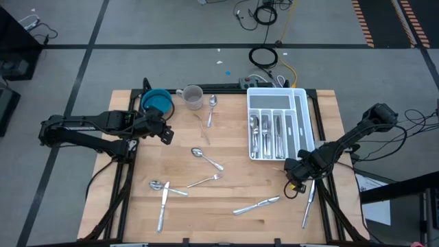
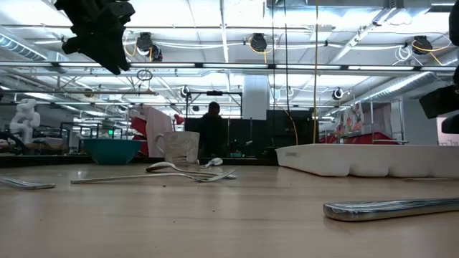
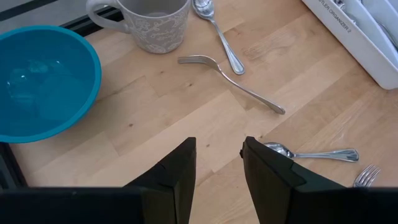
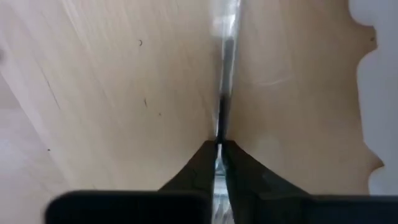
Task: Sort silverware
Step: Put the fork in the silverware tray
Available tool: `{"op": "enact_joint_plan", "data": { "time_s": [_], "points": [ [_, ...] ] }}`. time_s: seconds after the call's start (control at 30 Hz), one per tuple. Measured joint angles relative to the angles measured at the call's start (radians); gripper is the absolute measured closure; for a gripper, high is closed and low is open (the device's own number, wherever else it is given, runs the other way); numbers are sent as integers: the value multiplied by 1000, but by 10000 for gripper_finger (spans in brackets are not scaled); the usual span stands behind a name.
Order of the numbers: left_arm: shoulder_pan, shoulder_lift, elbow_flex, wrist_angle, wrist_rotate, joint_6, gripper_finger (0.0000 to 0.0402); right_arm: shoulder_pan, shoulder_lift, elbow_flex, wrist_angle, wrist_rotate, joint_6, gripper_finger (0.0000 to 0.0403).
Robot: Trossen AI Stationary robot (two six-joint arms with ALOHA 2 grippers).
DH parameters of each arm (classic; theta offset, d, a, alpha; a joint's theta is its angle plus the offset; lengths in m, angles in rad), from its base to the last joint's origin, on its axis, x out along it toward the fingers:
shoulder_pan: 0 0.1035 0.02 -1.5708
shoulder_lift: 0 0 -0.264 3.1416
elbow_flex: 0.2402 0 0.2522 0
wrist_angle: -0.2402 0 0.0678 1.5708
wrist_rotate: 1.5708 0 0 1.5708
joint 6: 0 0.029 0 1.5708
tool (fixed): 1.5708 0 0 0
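Silverware lies scattered on the wooden table [image 1: 226, 219]: a spoon [image 1: 212, 108] and a fork [image 3: 233, 81] near the grey cup [image 1: 193, 97], and more pieces [image 1: 206, 180] toward the near edge. My right gripper [image 1: 296, 180] points down near the table's right edge, shut on a fork. My left gripper [image 3: 217, 165] hangs open above the table beside the blue bowl [image 1: 157, 101], with nothing between its fingers. The white tray [image 1: 278, 123] holds several pieces. My right gripper pinches the fork's thin neck [image 4: 220, 134] between its two fingertips, which close on its two flat sides. The fingers come from above, pointing down, and stand across the fork. The fork is seen running away over the wood; whether it is lifted I cannot tell.
The cup and the bowl stand at the far left of the table. The tray stands at the far right, just beyond my right gripper. A knife [image 1: 257, 204] lies near the front edge, and a spoon [image 1: 159, 185] and a knife [image 1: 163, 206] at the near left.
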Motion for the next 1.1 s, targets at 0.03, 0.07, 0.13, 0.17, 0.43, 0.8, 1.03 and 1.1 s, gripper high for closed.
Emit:
{"op": "enact_joint_plan", "data": {
  "time_s": [0.03,0.07,0.13,0.17,0.43,0.8,1.03,1.1],
  "points": [
    [0,0,0,0,0,0,265,0,0,0,1,-1,10,394],
    [0,0,0,0,0,0,265,0,0,0,4,-2,20,394],
    [0,0,0,0,0,0,265,0,0,0,8,-3,39,397],
    [0,0,0,0,0,1,265,0,0,1,9,-4,44,399],
    [0,0,0,-1,-7,9,265,1,3,89,14,-10,-1,402],
    [0,0,0,-1,-29,34,265,-19,14,431,-142,90,-368,403],
    [0,0,0,-1,-30,29,265,-183,131,692,-595,175,-887,403],
    [0,0,0,0,-30,29,265,-225,182,735,-694,231,-1102,403]
  ]
}}
